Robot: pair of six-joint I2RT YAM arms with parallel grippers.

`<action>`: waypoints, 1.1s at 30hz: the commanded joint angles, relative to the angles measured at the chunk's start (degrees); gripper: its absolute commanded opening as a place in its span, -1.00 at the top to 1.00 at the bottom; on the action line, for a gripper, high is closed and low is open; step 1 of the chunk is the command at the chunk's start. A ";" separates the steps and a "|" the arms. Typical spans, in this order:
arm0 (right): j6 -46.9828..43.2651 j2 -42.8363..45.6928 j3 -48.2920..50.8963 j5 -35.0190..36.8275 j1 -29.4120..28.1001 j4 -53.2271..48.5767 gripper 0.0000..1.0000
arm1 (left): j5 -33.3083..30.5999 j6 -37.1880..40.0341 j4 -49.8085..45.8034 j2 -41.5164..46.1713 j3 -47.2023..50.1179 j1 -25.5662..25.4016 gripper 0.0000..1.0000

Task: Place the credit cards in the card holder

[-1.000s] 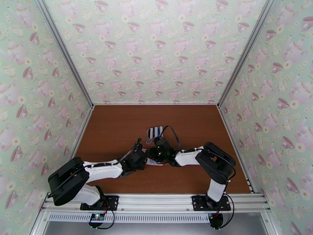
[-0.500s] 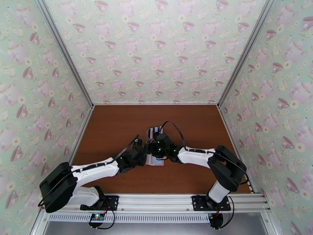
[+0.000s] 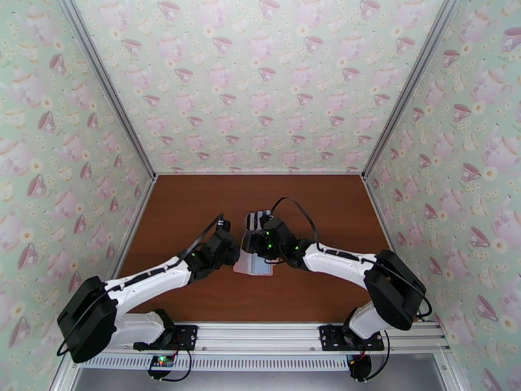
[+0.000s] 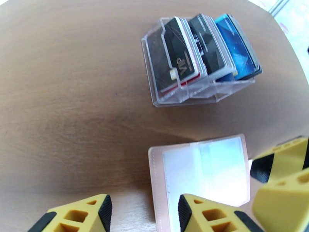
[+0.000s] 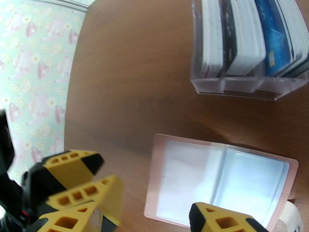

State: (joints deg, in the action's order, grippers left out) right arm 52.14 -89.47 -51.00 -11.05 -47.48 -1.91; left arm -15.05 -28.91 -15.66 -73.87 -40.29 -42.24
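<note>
While both arms reach in toward the middle, overhead view: the wallet (image 3: pixel 255 265) lies opened flat on the brown table (image 3: pixel 189 210), pale inside up, between the two wrists. Left gripper (image 3: pixel 229 250) sits at its left edge. Right gripper (image 3: pixel 256 245) sits over its far edge. Jaw gaps are not readable from here. A clear rack (image 3: pixel 258 219) stands just beyond the wallet.

Left wrist view: left gripper (image 4: pixel 143 208) has its jaws moderately apart with nothing between them. Bare table shows under the gap. Its right-hand finger (image 4: pixel 208 215) overlaps the near edge of the wallet (image 4: pixel 204 171), which has a pink border and blue-grey lining facing up. The cards (image 4: pixel 185 55) stand on edge in the rack's (image 4: pixel 193 97) slots, black ones at left and middle, blue at right. Rack and wallet are near each other, not touching. The right gripper's yellow fingers (image 4: pixel 284 198) show at the wallet's right edge.

Right wrist view: right gripper (image 5: pixel 154 207) has its jaws wide, holding nothing, above the wallet's (image 5: pixel 220 178) near left part. Contact with the wallet cannot be told. Cards (image 5: pixel 247 31), white, black and blue, are slotted upright in the rack (image 5: pixel 231 87), apart from the wallet.
</note>
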 commanded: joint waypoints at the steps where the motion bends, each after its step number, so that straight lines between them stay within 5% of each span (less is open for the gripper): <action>1: -2.23 1.15 -2.19 1.71 0.82 -3.26 -0.28 | 2.18 1.52 0.67 0.65 -1.96 1.02 -0.06; 20: -18.71 -1.46 -19.90 17.77 7.59 -28.89 -0.40 | 16.35 2.36 12.18 -17.13 -13.17 12.37 -0.21; 33: -22.82 -10.31 -27.32 15.89 12.86 -31.48 -0.37 | 25.96 -1.30 22.73 -29.01 -15.87 17.19 -0.21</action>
State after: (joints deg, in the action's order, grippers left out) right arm 31.18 -98.65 -75.70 4.32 -34.74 -31.53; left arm 7.31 -29.34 3.44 -101.54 -54.37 -25.04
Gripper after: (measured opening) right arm 0.688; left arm 0.607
